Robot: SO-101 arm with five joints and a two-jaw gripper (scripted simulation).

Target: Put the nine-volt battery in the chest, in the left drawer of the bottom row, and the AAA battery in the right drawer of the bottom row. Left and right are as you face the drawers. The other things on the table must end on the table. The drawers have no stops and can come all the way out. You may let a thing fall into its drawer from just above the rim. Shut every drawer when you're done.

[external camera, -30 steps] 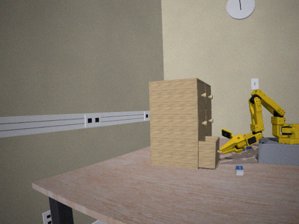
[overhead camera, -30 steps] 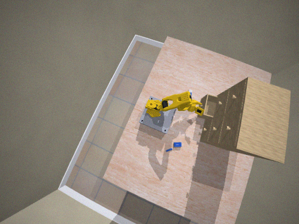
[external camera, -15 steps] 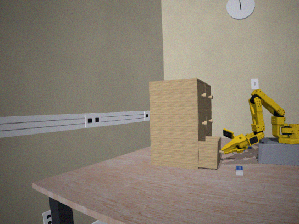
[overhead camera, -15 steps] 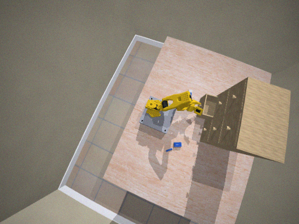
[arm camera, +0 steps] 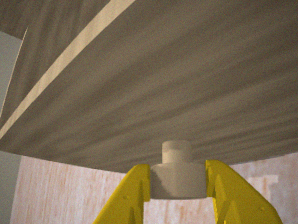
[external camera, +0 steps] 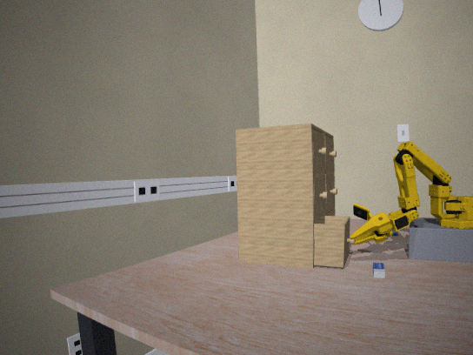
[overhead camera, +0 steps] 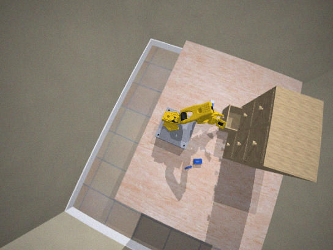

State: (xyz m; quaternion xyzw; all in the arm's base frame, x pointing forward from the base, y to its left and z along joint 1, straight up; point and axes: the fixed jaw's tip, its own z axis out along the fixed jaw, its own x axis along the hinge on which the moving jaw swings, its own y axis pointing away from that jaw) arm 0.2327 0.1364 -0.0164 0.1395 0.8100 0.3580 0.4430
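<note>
One drawer [overhead camera: 234, 122] [external camera: 331, 244] [arm camera: 175, 100], bottom left, juts from the chest [overhead camera: 294, 132] [external camera: 276, 196] by the desk's [overhead camera: 223, 73] [external camera: 196, 304] [arm camera: 60, 195] far edge; the gripper [overhead camera: 225, 125] [external camera: 352, 239] [arm camera: 178, 181] clamps its knob [external camera: 349, 240] [arm camera: 178, 182]. The AAA [overhead camera: 188, 167] lies toward the desk's middle; which block is the nine-volt, I cannot tell.

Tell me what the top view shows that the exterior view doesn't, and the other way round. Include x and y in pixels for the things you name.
Only the top view: the inside of the pulled-out drawer [overhead camera: 235, 122] [external camera: 332, 244] [arm camera: 175, 90], and the tiled floor [overhead camera: 122, 122] beside the table [overhead camera: 214, 73] [external camera: 217, 313] [arm camera: 75, 195].

Only the exterior view: a round wall clock [external camera: 381, 22], a strip with sockets [external camera: 191, 188] on the wall, and a dark table leg [external camera: 96, 332].

Both: the table, the wooden chest [overhead camera: 294, 135] [external camera: 274, 196] [arm camera: 50, 30], that drawer standing out, and the yellow arm [overhead camera: 199, 111] [external camera: 407, 178] with its pincer [overhead camera: 224, 124] [external camera: 353, 240] [arm camera: 178, 181] at the drawer's front.
</note>
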